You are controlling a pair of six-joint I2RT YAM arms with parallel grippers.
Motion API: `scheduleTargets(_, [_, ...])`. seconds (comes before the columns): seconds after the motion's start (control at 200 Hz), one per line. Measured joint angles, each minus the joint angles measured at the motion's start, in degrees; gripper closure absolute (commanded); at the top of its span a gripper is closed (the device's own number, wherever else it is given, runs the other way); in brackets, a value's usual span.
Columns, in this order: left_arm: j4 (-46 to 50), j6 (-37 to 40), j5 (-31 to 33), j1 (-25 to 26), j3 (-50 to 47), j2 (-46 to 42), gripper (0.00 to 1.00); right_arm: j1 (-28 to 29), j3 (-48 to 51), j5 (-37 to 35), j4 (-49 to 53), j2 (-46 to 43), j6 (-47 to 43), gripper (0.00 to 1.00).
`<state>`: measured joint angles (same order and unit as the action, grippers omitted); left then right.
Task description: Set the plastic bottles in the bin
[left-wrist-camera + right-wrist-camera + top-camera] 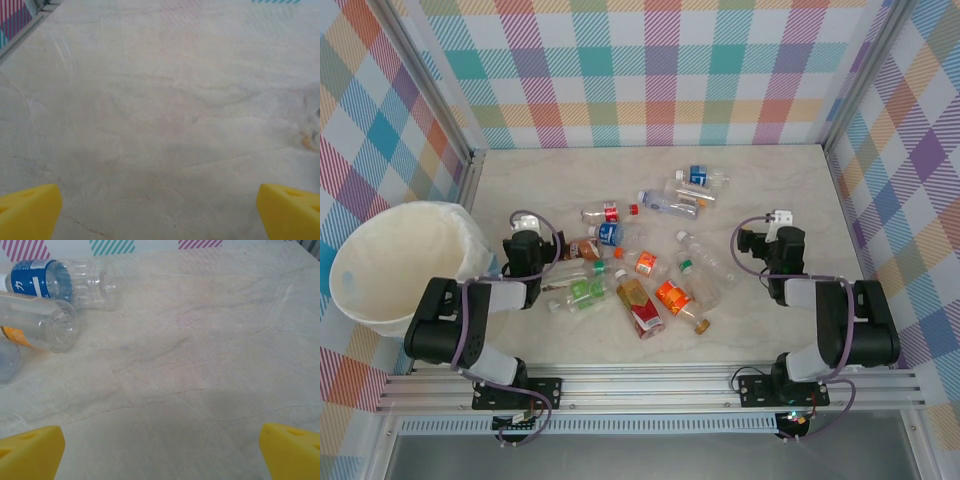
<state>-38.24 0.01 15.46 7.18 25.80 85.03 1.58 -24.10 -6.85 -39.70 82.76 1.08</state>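
Two sets of yellow fingers stand spread as wide as they go, and neither has hold of anything. In its own wrist view the left gripper (160, 215) shows one fingertip (30, 212) at each lower corner, with only bare marbled table (160, 100) between them; something pale and blurred sits at the right edge, too unclear to name. The right gripper (160, 455) is just as wide apart, its fingertips (292, 450) hovering over bare tabletop and touching nothing. Up and to the left in that view lie a blue-labelled bottle (55, 282) and a clear bottle with an orange label (40, 325), both on their sides and well clear of the fingers. From above, the plastic bottles (640, 260), about a dozen, lie scattered on their sides in the middle of the table between the two arms. The left gripper (525, 225) is at the left fringe of that cluster, the right gripper (775, 225) off its right side. The bin (345, 290) stands at the table's left edge, beside the left arm, and no bottle can be seen inside it.
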Motion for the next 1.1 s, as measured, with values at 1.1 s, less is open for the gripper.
scheduleTargets(1.1, [37.51, -37.38, -19.69, 7.41, 9.84, -17.46, 0.0, 10.03, -20.52, 20.2, 62.82, -2.16, 11.1, 0.0])
